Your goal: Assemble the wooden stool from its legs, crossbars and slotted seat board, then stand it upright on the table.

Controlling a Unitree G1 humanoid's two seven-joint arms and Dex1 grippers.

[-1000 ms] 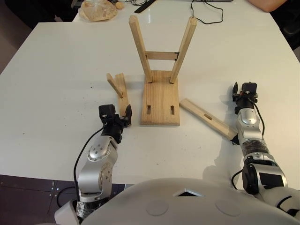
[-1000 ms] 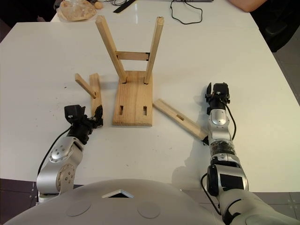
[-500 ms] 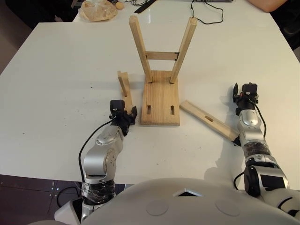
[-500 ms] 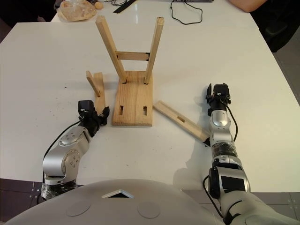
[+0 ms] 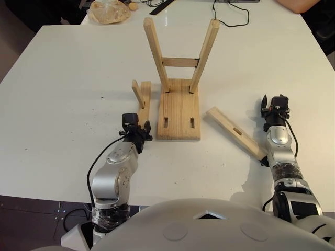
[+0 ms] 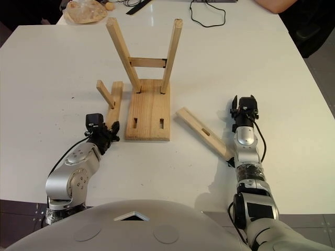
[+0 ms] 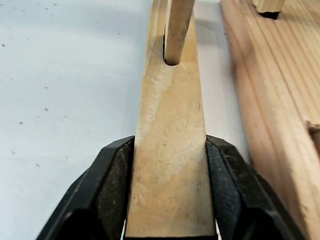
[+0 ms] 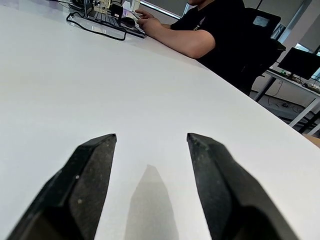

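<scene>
The slotted seat board [image 5: 179, 109] lies flat mid-table with two legs [image 5: 156, 54] standing in its far slots, joined by a crossbar [image 5: 180, 62]. Just left of the board lies another leg with a crossbar stub [image 5: 142, 98] sticking up from it. My left gripper [image 5: 135, 128] is shut on that leg's near end [image 7: 170, 165], a finger pad [image 7: 116, 185] on each side. A single slotted leg [image 5: 234, 131] lies diagonally to the right of the board. My right gripper [image 5: 276, 103] rests open on the table beyond that leg's near end, its fingers [image 8: 90, 175] holding nothing.
A bag [image 5: 109, 10] and a black cable [image 5: 230, 18] lie at the table's far edge. The near table edge runs just behind both arms. White tabletop [image 5: 68, 89] stretches to the left and to the far right.
My left gripper closed onto the leg with the stub and swung it alongside the seat board. The right arm drew back slightly, and the loose leg's far end shifted right.
</scene>
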